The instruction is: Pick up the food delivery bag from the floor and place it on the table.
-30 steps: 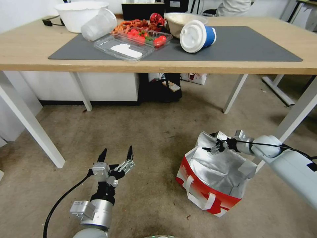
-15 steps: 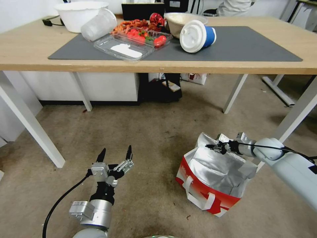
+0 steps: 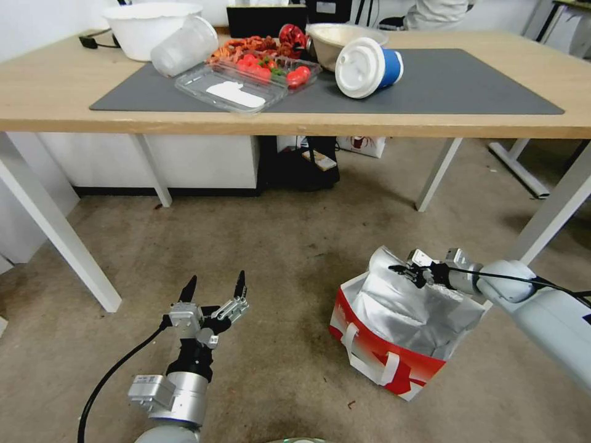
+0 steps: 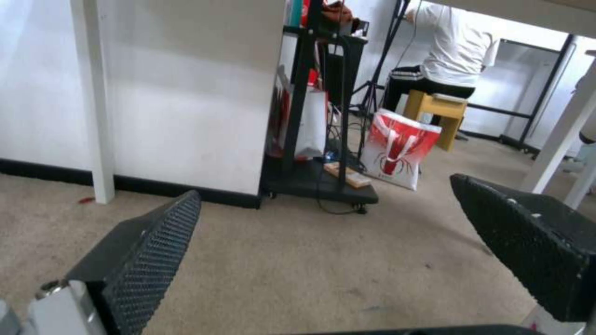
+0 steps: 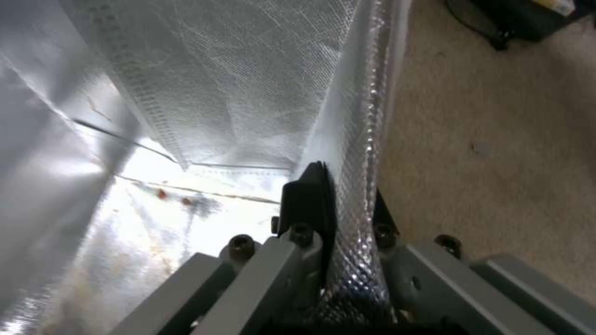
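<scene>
The food delivery bag (image 3: 394,335), red and white with silver foil lining and white strap handles, stands open on the carpet at the right, tilted. My right gripper (image 3: 406,271) is shut on the bag's far foil rim (image 5: 354,153); the wrist view shows the foil edge pinched between the black pads (image 5: 307,195). My left gripper (image 3: 214,289) hovers low over the floor to the bag's left, open and holding nothing, its pads (image 4: 149,260) wide apart. The table (image 3: 49,98), light wood with a dark grey mat (image 3: 468,86), spans the back.
On the table lie a tipped blue cup with white lid (image 3: 368,67), a clear tray of tomatoes (image 3: 246,80), white bowls (image 3: 148,27) and a clear tub. White table legs (image 3: 55,234) stand left and right. A second red-and-white bag (image 4: 397,149) sits behind a black cart (image 3: 301,166).
The right gripper closed on the bag's far rim and pulled it slightly right; the bag tilted and shifted with it. The left arm has not moved.
</scene>
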Robot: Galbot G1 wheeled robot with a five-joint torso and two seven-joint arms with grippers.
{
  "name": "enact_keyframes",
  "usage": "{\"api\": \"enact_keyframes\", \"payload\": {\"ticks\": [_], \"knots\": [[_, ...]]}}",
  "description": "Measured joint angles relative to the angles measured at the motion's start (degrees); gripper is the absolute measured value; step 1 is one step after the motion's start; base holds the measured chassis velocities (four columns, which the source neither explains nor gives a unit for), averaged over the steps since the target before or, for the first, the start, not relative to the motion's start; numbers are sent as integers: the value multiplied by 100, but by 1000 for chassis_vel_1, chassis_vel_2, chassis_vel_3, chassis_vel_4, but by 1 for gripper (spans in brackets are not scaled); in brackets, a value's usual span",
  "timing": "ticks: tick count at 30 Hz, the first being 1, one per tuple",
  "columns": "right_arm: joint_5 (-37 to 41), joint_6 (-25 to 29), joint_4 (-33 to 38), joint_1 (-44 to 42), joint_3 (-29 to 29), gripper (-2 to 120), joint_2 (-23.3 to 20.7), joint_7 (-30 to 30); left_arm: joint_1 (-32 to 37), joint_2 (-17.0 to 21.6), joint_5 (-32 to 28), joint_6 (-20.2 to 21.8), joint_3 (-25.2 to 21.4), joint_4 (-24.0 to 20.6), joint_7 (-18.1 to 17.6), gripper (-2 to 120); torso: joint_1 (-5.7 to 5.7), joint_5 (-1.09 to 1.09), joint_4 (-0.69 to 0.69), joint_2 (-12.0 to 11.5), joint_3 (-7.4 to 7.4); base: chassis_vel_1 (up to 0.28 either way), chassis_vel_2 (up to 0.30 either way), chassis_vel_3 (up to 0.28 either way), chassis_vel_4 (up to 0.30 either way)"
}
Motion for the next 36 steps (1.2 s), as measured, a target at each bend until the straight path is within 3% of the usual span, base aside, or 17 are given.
{"api": "enact_keyframes", "payload": {"ticks": [5, 8, 10, 12, 16, 23, 28, 36], "knots": [[259, -3, 519, -467, 415, 0, -288, -90, -8, 14, -5, 1, 8, -5, -10, 100, 0, 0, 1, 0, 0, 0, 0, 0, 0], [478, 17, 1080, -1161, 1074, 0, -585, -195, -12, 27, -10, -1, 28, -21, -16, 100, 0, 0, -1, 0, 0, 0, 0, 0, 0], [478, 17, 1080, -1161, 1074, 0, -585, -195, -12, 27, -10, -1, 28, -21, -16, 100, 0, 0, -1, 0, 0, 0, 0, 0, 0], [727, 100, 1599, -1829, 1744, 0, -901, -399, -19, 67, -35, -5, 28, -31, -21, 100, 0, -2, -2, 1, 0, 0, 0, 0, 0], [1027, 285, 1971, -2364, 2212, 0, -1165, -679, -42, 93, -77, -11, 22, -48, -27, 100, 0, -1, 1, 1, 0, 0, 0, 0, 0], [1296, 379, 2309, -3286, 3200, 0, -1327, -1455, -10, 122, -102, -51, 31, -120, -29, 100, 0, 0, -1, 1, 0, 0, 0, 0, 0], [1470, 347, 2512, -3688, 3602, 0, -1399, -1898, -3, 115, -90, -139, 17, -146, -78, 100, 0, 0, 0, 1, 0, 0, 0, 0, 0], [2228, -199, 3037, -4178, 4214, 0, -1567, -2363, 13, 129, -115, -185, -13, -223, -105, 100, 1, -1, -1, 1, 0, 0, 0, 0, 0]]}}
